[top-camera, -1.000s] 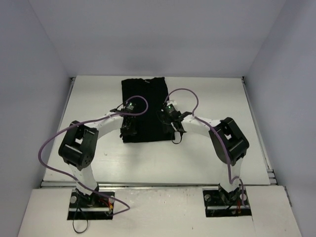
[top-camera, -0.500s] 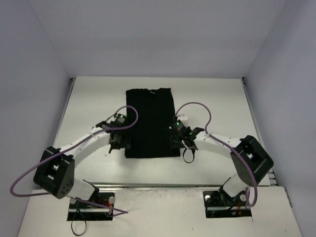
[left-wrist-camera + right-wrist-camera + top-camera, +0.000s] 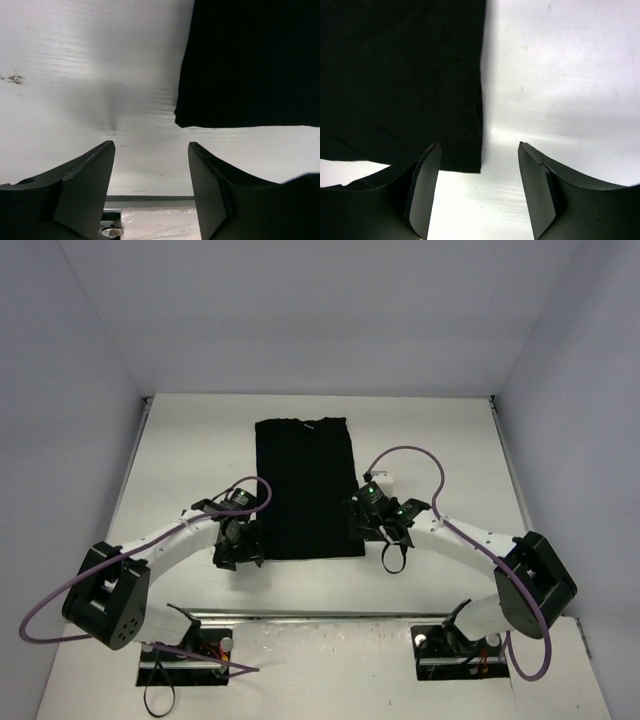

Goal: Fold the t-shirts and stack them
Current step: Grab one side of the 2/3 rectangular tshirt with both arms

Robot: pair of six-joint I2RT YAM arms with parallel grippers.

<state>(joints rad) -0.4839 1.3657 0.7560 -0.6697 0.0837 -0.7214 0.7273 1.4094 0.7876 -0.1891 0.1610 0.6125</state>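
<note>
From above, the black t-shirt lies folded into a long, flat rectangle at the middle of the white table. The left gripper sits just beside its near left corner and the right gripper by its near right corner.

From the left wrist, the left gripper is released, its fingers spread over bare table with nothing between them. The t-shirt corner lies just ahead, to the right.

From the right wrist, the right gripper is likewise spread and holds nothing. The t-shirt fills the left, its near right corner just ahead of the gap between the fingers.
</note>
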